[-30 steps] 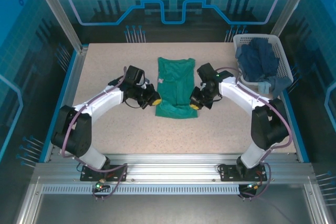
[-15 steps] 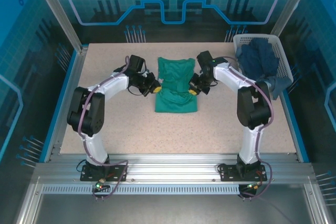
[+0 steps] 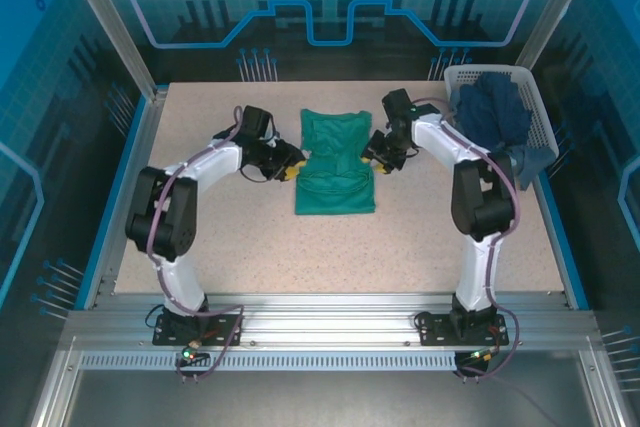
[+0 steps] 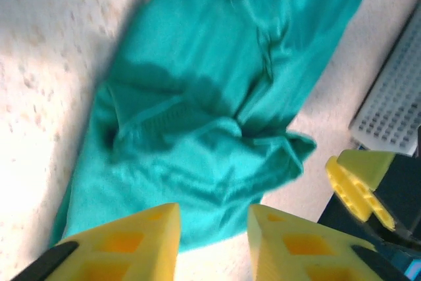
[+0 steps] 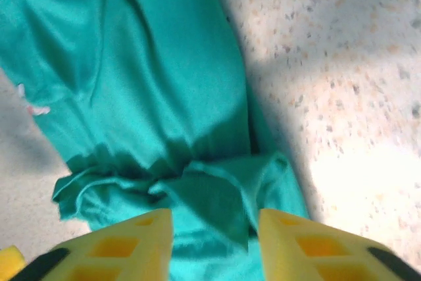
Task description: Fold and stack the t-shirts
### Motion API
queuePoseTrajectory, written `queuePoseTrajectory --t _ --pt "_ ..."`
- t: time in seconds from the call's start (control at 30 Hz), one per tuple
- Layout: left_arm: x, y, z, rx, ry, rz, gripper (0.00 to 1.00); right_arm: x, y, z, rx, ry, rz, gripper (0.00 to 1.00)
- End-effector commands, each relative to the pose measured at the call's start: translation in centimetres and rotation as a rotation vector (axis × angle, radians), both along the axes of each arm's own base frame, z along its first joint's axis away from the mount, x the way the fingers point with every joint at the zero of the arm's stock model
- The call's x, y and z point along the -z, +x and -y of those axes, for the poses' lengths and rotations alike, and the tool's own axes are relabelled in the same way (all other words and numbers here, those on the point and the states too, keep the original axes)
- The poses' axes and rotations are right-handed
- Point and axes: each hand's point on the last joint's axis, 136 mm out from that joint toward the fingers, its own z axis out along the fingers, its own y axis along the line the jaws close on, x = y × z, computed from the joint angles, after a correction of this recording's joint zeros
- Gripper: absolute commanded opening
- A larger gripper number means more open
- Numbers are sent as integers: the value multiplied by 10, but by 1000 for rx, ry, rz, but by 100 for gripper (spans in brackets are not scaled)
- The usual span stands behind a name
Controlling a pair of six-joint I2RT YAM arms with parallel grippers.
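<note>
- Top external: teal t-shirt is seen rumpled mid-tabletop, with left tool and right tool just beside its edges.
- Grip state?
- Both tools are parted slightly, nothing held. Navy t-shirts are piled in basket.

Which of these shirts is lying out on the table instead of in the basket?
The teal-green t-shirt, partly folded on the table. The dark navy t-shirts are heaped in the white basket at the far-right corner.

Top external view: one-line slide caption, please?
Left end effector and right end effector flank the partly folded teal t-shirt; navy t-shirts heaped in the white basket.
</note>
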Motion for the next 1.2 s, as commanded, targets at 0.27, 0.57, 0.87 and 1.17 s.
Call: queuePoseTrajectory --t 0.27,0.57,0.87,1.17 --pt "38 -57 57 60 -35 -148 10 30 -78 -66 -118 45 -60 11" --pt "61 -61 36 63 130 -158 9 47 -75 -57 -124 -36 -75 14" --pt "49 -107 -5 -49 166 -179 31 37 -112 -6 -29 -27 -71 33" --pt "72 -79 -3 -139 54 -203 42 57 -111 -6 -7 23 -114 46"
